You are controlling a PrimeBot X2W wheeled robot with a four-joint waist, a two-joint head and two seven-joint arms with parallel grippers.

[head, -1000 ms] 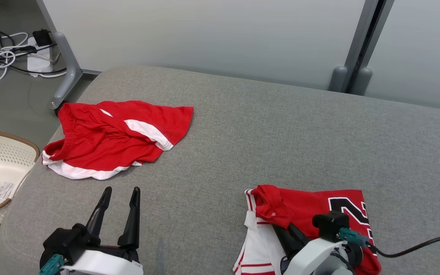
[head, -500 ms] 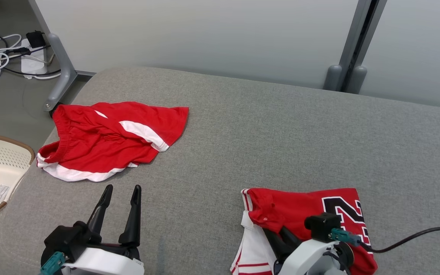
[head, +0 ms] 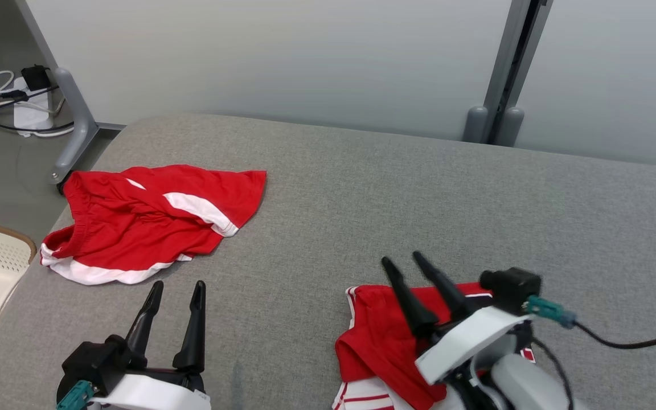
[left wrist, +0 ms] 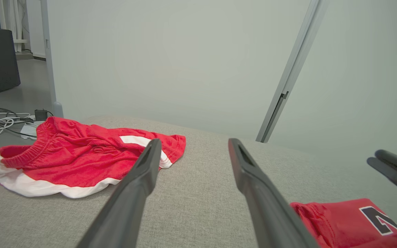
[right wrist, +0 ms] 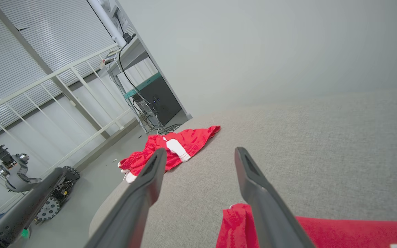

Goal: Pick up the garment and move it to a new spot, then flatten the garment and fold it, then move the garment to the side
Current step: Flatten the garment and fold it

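The right gripper (head: 401, 257) has let go of the folded jersey (head: 373, 341) at the cushion's (head: 362, 188) near edge, jaws apart like those of the left gripper (head: 179, 283), but this garment doesn't look finished yet.

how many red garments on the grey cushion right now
2. The red shorts lie at the far left of the grey cushion; the folded red jersey lies at the near edge, partly hidden behind the right gripper.
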